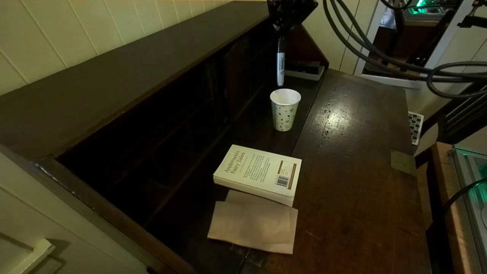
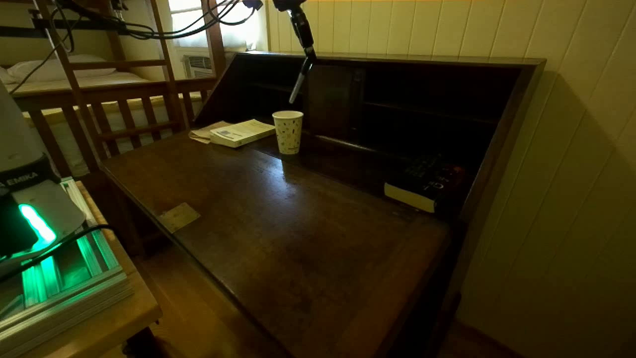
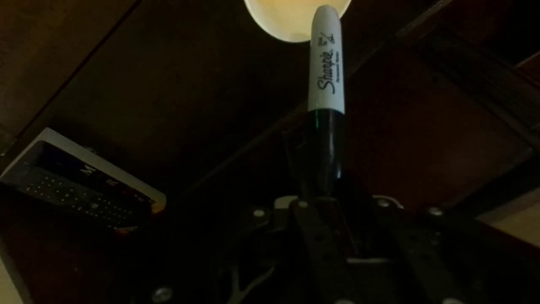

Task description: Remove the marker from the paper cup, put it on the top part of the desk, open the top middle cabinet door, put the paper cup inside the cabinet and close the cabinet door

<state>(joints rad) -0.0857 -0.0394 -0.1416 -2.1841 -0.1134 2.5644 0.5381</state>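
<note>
My gripper point(image 1: 281, 37) hangs over the desk, shut on the dark cap end of the marker point(image 1: 280, 68). The marker's pale barrel points down, and in the wrist view "Sharpie" reads along it. Just under its tip, and apart from it, the paper cup point(image 1: 285, 111) stands upright on the desk surface, white with small print. The top part of the desk point(image 1: 133, 62) is the long brown ledge along the wall. In an exterior view, a dark panel that looks like the middle cabinet door point(image 2: 334, 97) appears closed, behind the marker. Deep shadow hides most of the fingers.
A white book point(image 1: 260, 173) and brown paper point(image 1: 253, 224) lie on the desk near the cup. A thick dark book point(image 2: 422, 186) sits at the desk's far end. Dark cubbies point(image 2: 432, 109) flank the panel. Cables point(image 1: 365, 45) trail from the arm.
</note>
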